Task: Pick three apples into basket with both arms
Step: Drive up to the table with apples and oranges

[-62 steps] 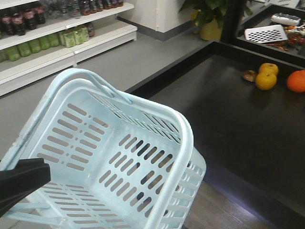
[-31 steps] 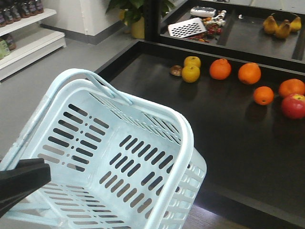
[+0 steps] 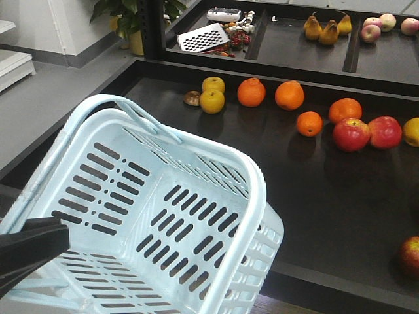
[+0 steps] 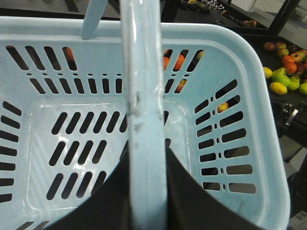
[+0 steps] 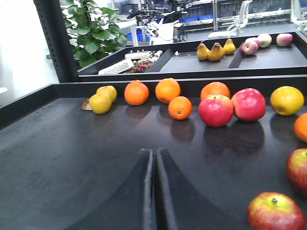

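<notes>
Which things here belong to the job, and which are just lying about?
Job: basket, gripped by left gripper; right gripper, shut, empty; two dark red apples near it on the counter.
Lying about: oranges, yellow fruits, two brighter red apples, pears, potted plant.

No writing, label, brand or number is legible in any view.

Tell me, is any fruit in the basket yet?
No, the basket floor is bare in the left wrist view.
</notes>
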{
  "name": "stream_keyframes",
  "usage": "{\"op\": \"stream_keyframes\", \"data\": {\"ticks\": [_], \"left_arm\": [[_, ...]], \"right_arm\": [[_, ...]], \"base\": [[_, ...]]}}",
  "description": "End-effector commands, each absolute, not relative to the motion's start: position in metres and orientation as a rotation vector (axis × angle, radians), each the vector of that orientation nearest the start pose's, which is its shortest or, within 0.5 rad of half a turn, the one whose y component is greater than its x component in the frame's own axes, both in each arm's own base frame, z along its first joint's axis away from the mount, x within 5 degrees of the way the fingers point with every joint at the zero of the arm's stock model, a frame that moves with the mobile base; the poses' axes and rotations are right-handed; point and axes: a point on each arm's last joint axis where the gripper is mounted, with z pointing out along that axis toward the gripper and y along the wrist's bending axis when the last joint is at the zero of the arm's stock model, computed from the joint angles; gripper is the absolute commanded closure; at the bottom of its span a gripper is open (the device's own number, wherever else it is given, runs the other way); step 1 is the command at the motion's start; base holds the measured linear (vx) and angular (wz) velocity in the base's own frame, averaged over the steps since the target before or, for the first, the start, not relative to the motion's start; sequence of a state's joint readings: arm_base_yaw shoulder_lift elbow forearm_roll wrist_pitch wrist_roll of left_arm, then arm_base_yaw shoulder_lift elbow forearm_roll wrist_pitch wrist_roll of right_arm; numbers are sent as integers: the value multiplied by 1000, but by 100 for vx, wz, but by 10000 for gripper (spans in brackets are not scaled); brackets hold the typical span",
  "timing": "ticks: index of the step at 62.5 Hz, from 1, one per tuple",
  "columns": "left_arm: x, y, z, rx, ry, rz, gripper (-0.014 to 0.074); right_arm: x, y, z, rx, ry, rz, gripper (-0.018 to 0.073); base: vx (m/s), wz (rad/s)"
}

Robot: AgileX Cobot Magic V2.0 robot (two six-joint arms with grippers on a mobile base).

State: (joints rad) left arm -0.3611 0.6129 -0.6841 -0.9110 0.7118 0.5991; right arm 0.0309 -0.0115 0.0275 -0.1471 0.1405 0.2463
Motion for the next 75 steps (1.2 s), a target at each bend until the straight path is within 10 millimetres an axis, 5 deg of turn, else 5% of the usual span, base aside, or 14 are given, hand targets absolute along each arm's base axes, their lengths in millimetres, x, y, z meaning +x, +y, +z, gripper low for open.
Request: {"op": "stream_keyframes", "data": {"ticks": [1, 75], "left_arm": [[86, -82, 369, 474, 1785, -918, 603], [86, -82, 369, 475, 1785, -919, 603]], "right_arm": [[56, 1, 195, 45, 1564, 78, 565], [56, 1, 195, 45, 1564, 78, 565]], "base": [[3, -11], [12, -15]]}}
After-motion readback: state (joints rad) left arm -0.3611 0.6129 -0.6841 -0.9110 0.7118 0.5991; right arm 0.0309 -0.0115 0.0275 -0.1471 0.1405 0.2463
